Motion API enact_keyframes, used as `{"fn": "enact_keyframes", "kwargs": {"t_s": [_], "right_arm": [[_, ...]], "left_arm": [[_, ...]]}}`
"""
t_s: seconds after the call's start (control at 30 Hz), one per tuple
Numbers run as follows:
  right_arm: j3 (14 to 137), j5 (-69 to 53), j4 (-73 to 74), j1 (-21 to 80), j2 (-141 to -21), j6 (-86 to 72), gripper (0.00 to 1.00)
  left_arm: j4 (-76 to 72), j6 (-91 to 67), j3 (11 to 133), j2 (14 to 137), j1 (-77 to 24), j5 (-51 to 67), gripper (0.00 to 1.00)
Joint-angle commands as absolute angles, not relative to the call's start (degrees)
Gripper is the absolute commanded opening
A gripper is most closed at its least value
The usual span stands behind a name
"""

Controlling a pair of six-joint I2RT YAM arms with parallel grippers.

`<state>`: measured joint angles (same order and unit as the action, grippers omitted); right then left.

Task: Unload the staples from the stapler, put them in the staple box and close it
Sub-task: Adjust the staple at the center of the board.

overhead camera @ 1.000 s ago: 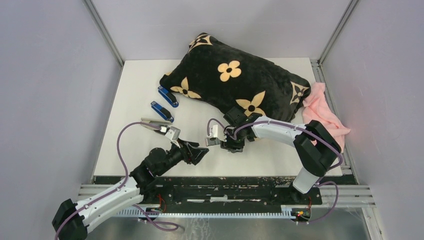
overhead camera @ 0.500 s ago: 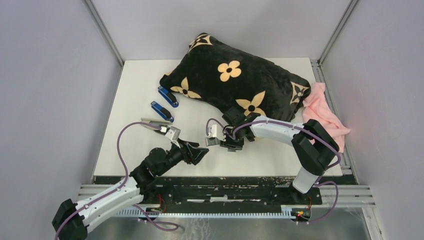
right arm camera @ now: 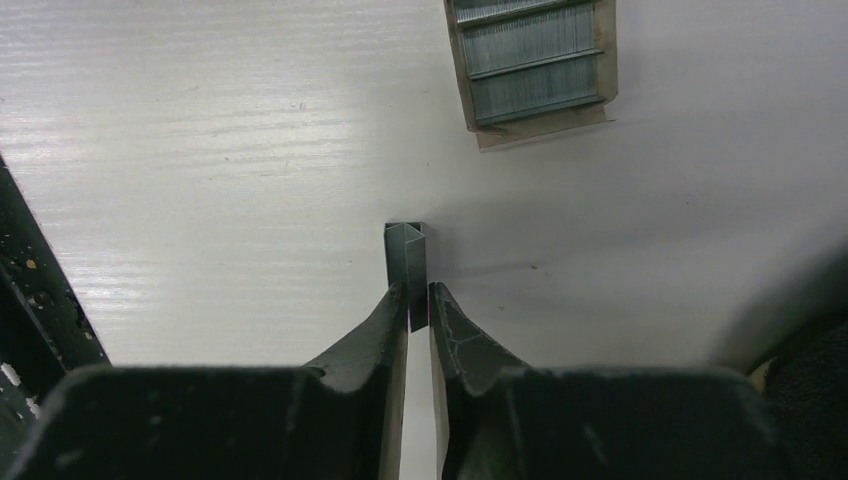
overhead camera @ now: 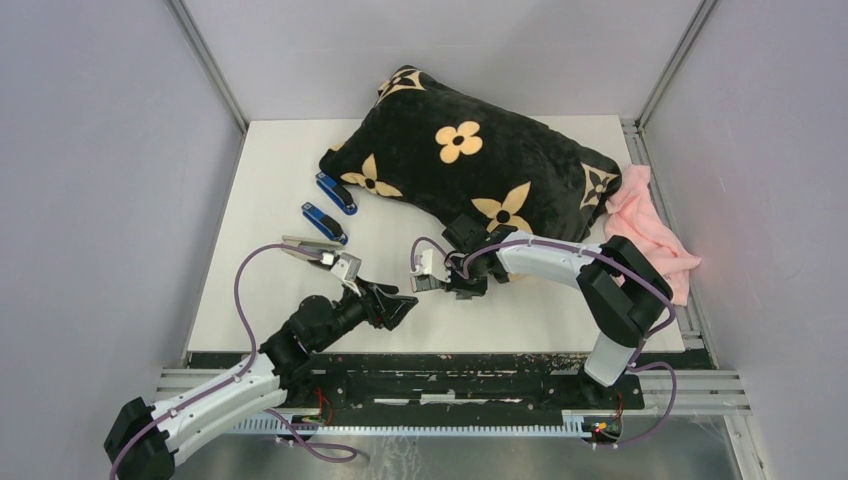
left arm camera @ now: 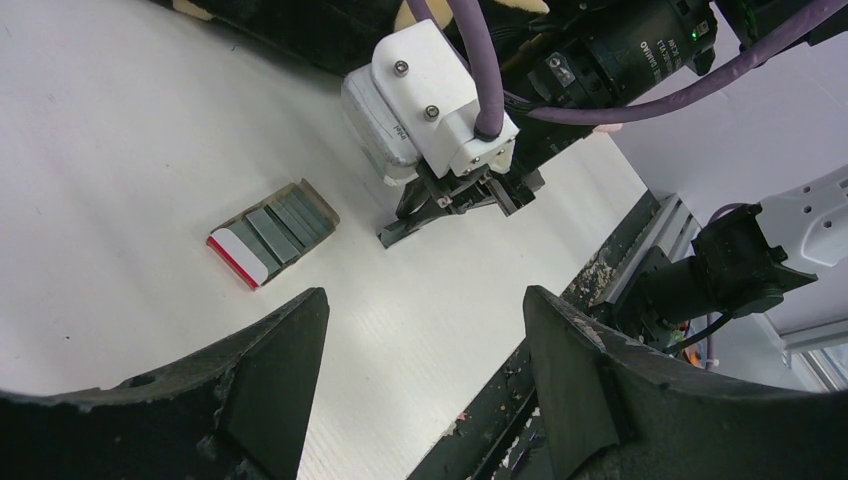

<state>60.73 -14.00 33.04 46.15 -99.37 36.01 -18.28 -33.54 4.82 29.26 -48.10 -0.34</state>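
Note:
A short grey strip of staples [right arm camera: 406, 256] lies on the white table, and my right gripper [right arm camera: 419, 300] is shut on its near end, one fingertip pressed on each side. In the left wrist view the right gripper [left arm camera: 452, 202] points down at the table beside an open white-and-red box [left arm camera: 272, 232] with more strips in it. My left gripper [left arm camera: 422, 302] hangs open above the table's near edge with nothing between its fingers. Two blue staplers [overhead camera: 337, 193] [overhead camera: 325, 223] lie on the left of the table, apart from both grippers.
A large black pillow with tan flowers [overhead camera: 465, 160] covers the back of the table, close behind the right arm. A pink cloth [overhead camera: 645, 225] lies at the right edge. A grey metal piece [overhead camera: 300, 243] lies near the front stapler. The open box [right arm camera: 530, 65] lies just left of the strip.
My right gripper's jaws have closed in on the strip of staples, and the right arm has shifted slightly left. The left arm has not moved.

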Motion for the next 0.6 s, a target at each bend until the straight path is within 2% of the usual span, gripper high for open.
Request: {"fn": "enact_keyframes", "kwargs": {"t_s": [0.0, 0.23, 0.57], "right_arm": [[63.4, -12.8, 32.3, 46.6, -98.6, 34.9, 0.16], [63.4, -12.2, 31.7, 46.6, -96.8, 34.4, 0.09], [63.2, -11.8, 30.8, 46.5, -93.1, 33.6, 0.08]], "left_arm": [[-19.7, -35.3, 4.8, 29.3, -48.2, 0.0, 0.78], [-19.8, -35.2, 5.3, 29.9, -48.2, 0.1, 0.78], [-22.5, -36.3, 5.0, 31.5, -48.2, 0.7, 0.79]]}}
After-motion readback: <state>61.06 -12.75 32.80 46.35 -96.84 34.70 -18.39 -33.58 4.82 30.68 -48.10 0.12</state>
